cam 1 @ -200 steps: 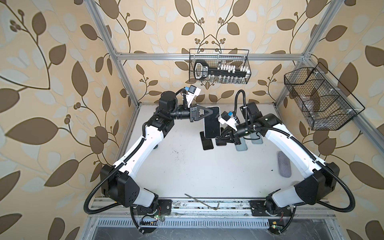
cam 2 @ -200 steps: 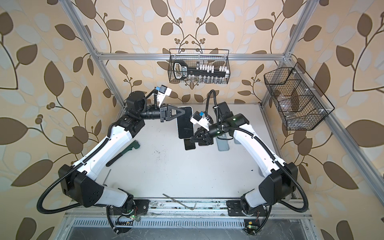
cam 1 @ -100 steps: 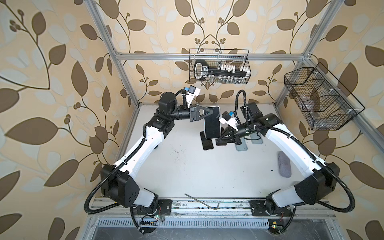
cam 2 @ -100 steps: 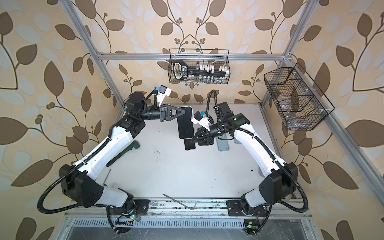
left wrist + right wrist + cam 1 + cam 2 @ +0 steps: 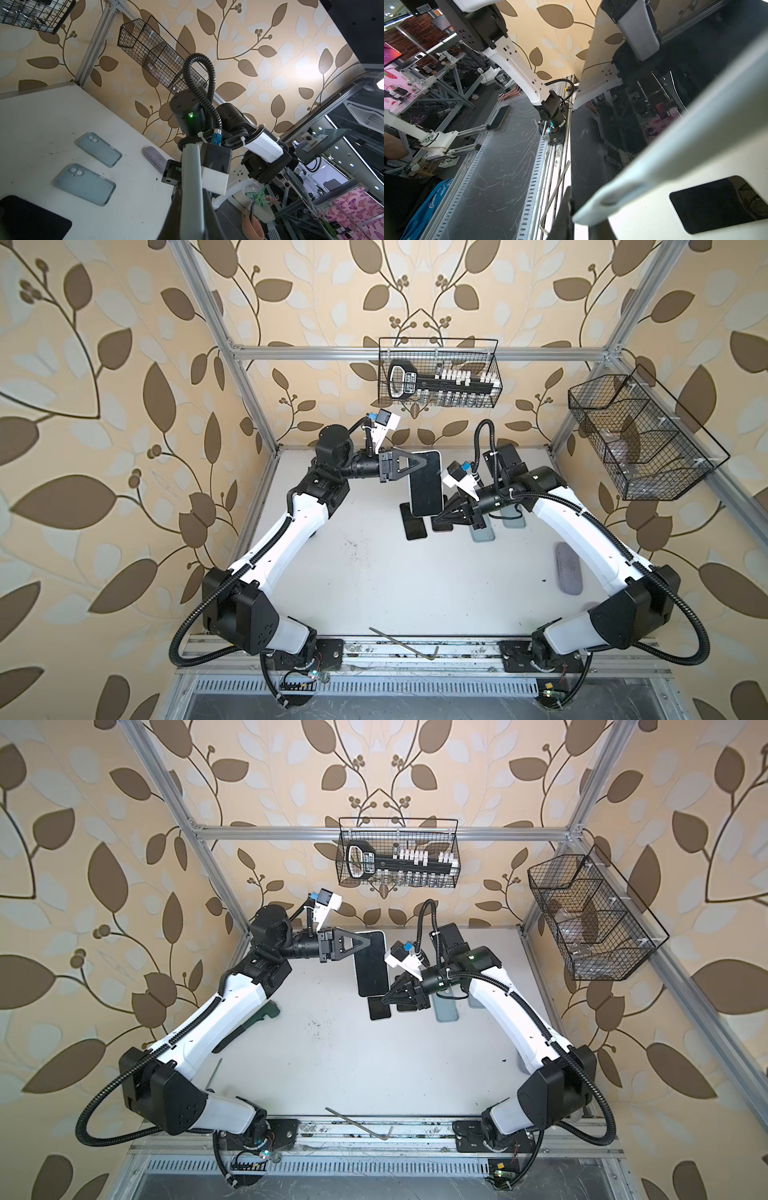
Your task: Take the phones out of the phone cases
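Observation:
The phone, black screen up and still inside its pale phone case, hangs in the air above the back of the table. My left gripper is shut on its far left edge. In the left wrist view the case's pale edge runs between the dark fingers. My right gripper is shut on the near right corner. In the right wrist view the dark screen and the pale case rim sit between its fingers.
Two empty pale blue cases and dark phones lie on the table under the grippers. A grey oblong pad lies right. An Allen key rests at the front rail. Wire baskets hang on the walls.

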Motion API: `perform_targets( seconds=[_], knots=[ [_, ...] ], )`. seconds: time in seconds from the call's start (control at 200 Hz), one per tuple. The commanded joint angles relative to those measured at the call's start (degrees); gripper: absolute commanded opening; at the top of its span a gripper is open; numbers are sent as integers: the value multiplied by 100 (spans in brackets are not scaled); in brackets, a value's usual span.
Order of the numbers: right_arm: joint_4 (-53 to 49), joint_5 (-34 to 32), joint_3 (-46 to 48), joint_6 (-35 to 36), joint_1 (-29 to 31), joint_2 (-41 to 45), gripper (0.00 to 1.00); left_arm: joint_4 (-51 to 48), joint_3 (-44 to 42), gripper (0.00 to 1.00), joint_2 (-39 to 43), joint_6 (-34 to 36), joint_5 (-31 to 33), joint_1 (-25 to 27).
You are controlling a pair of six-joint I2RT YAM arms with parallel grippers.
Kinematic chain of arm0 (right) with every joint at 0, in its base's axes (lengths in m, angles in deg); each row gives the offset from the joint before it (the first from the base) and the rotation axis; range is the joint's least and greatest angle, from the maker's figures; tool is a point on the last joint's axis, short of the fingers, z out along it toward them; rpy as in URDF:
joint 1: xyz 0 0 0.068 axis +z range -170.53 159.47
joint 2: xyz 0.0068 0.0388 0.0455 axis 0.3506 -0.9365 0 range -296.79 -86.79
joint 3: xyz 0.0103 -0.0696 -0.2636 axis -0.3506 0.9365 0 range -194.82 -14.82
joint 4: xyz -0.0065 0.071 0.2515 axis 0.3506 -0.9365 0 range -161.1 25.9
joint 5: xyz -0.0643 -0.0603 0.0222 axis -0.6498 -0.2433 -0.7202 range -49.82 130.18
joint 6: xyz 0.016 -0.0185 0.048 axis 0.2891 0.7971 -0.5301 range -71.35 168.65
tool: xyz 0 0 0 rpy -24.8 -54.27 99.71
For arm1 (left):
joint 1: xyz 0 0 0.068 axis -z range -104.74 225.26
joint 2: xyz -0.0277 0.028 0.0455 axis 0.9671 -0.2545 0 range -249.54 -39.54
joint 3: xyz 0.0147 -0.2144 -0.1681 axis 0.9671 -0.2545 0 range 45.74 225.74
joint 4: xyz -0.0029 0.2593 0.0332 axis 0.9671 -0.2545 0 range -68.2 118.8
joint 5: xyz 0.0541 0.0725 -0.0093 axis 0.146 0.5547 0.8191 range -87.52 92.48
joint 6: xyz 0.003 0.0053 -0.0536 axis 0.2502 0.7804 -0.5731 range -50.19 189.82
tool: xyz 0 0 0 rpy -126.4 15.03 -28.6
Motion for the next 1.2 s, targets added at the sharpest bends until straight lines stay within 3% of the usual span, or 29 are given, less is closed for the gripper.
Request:
perform_targets(
  seconds=[0.0,0.669,1.194],
  knots=[
    [-76,-153,85,536,30,-53,6,565,75,0,232,-615,-128,30],
    [-32,-221,138,645,100,-478,5,1110,166,0,369,-1244,-263,118],
    [546,-818,390,22,37,-497,7,1480,182,0,470,-1588,-210,118]
  ],
)
